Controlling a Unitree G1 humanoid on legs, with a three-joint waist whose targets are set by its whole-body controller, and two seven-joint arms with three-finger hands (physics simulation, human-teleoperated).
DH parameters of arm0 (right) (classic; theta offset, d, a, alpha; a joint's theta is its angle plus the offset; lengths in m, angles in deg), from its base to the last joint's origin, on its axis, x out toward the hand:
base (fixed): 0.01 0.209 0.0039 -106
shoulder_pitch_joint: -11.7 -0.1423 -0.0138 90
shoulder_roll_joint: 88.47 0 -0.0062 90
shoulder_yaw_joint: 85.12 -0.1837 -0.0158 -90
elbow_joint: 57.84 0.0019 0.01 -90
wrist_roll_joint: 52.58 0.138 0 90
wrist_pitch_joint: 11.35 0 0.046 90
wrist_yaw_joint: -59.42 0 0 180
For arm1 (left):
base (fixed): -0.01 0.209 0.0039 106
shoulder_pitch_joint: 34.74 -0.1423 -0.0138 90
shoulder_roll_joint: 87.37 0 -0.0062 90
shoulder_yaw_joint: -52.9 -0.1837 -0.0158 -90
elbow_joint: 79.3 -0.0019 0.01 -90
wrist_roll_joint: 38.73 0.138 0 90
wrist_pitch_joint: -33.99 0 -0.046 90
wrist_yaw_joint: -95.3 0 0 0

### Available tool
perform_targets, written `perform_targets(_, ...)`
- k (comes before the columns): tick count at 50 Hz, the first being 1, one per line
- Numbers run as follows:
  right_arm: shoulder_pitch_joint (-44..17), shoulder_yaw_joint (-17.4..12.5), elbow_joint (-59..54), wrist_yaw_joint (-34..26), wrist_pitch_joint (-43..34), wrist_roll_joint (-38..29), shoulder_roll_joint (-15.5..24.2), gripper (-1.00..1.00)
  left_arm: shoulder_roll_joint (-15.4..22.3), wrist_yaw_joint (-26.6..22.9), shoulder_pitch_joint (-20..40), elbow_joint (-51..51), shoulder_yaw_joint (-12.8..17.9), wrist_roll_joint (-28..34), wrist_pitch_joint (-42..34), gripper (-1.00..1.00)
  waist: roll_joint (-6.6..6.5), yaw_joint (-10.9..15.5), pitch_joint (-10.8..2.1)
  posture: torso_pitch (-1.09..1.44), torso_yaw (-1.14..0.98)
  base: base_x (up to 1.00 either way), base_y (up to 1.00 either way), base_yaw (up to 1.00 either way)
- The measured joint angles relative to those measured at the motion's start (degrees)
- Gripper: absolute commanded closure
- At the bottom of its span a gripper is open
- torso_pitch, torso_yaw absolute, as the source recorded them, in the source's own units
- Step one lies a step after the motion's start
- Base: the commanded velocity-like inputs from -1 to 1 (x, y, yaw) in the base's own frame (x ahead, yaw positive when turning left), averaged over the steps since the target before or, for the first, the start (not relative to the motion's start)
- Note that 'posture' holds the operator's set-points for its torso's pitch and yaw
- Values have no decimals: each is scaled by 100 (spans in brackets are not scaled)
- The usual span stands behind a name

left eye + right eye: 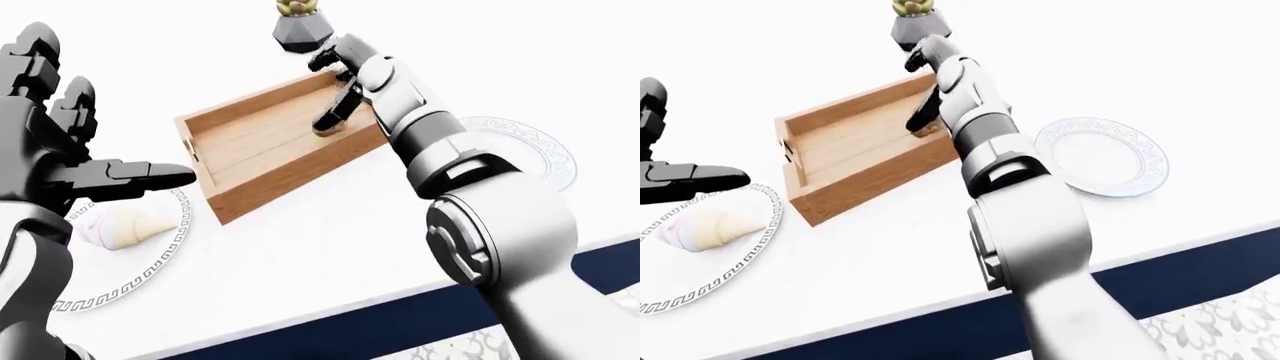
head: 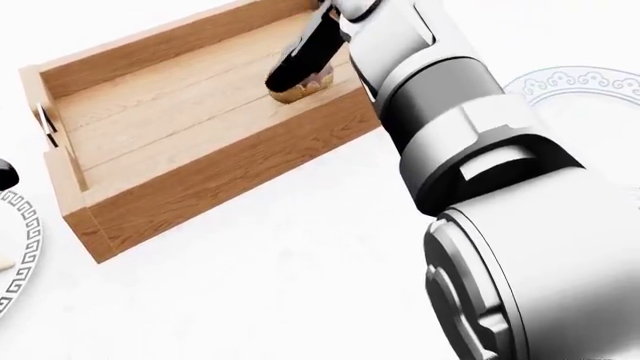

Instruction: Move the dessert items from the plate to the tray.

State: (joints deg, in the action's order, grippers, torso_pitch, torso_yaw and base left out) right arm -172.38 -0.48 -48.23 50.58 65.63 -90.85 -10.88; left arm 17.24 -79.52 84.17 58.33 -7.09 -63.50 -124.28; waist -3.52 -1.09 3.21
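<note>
The wooden tray [image 2: 200, 161] lies slanted in the upper left of the head view. A brown round dessert [image 2: 306, 88] rests on the tray floor by its right end wall. My right hand [image 2: 295, 64] reaches in from above, its black fingers [image 1: 335, 112] stretched out straight against the dessert and not curled round it. A pale cone-shaped pastry [image 1: 710, 226] lies on the key-patterned plate [image 1: 740, 262] at the left. My left hand [image 1: 120, 142] hovers open above that plate, fingers spread and holding nothing.
A second, bare white plate [image 1: 1100, 154] sits to the right of the tray. Beyond the tray's far end stands a dark pot with a plant [image 1: 300, 30]. The white table ends in a navy edge [image 1: 1200, 262] at the bottom of both eye views.
</note>
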Motion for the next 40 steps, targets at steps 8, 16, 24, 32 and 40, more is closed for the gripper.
perform_targets(8, -145, -120, 34, 267, 79, 115, 65, -100, 33, 39, -13, -20, 22, -54, -5, -100, 2, -5, 1, 0, 0, 0, 0, 0)
perform_targets(16, -472, -249, 53, 271, 150, 420, 279, -100, 85, 45, -95, 20, 93, -115, -8, -100, 3, -10, 30, 0, 0, 0, 0, 0)
perform_targets(24, -1122, -645, 439, -54, -328, 1468, 978, -100, 401, -69, -24, -94, 175, -137, -251, -100, 54, 2, 61, 0, 0, 0, 0, 0)
perform_targets(32, -1293, -299, 870, -740, -801, 1999, 1600, -100, 980, -362, 319, -320, 274, -119, -697, -100, 60, -33, 84, 0, 0, 0, 0, 0)
perform_targets(40, -1073, -77, 1693, -1231, -1467, 2102, 1953, -100, 1965, -1204, 164, -700, 454, -108, -795, -100, -3, -43, 140, 0, 0, 0, 0, 0)
